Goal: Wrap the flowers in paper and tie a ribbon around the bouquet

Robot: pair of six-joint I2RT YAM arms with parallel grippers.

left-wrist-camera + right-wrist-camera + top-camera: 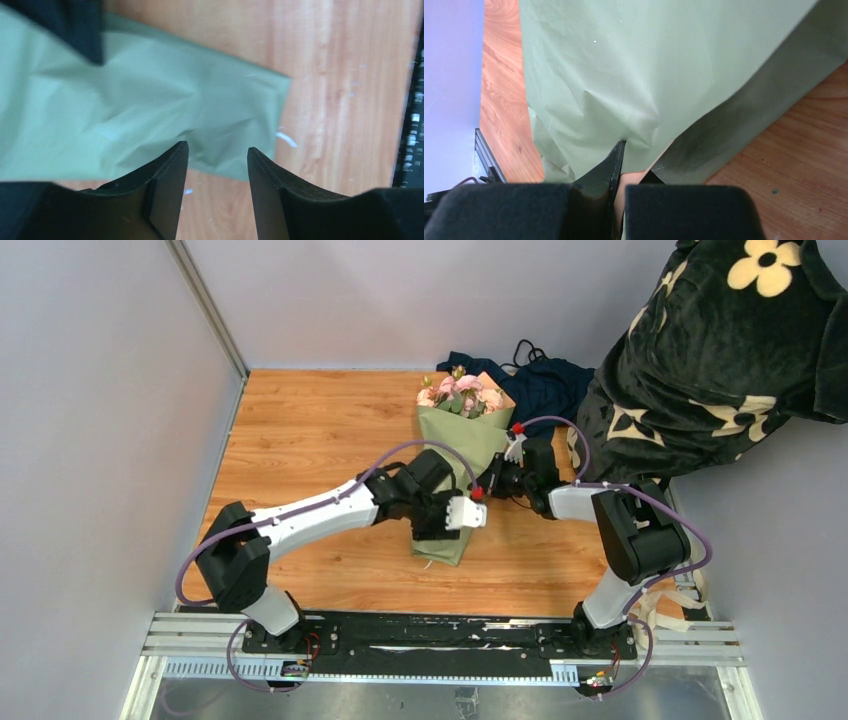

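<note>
— From above, middle of the frame: a sage-green paper cone [465,440] lies on the wooden bench [310,430], with pale pink flowers [462,392] poking out of its wide upper end.
— So it's wrapped already?
— Looks it. I can't see any ribbon around it, so I'd say the tying is what's left.
— Left wrist view?
— The left tool [217,155] is spread at bottom centre, over the cone's narrow end, gripping nothing.
— And the right wrist view?
— The right tool [623,160] is pressed together at bottom centre, pinching a fold of the cone's wall. The stems are hidden inside.
</note>
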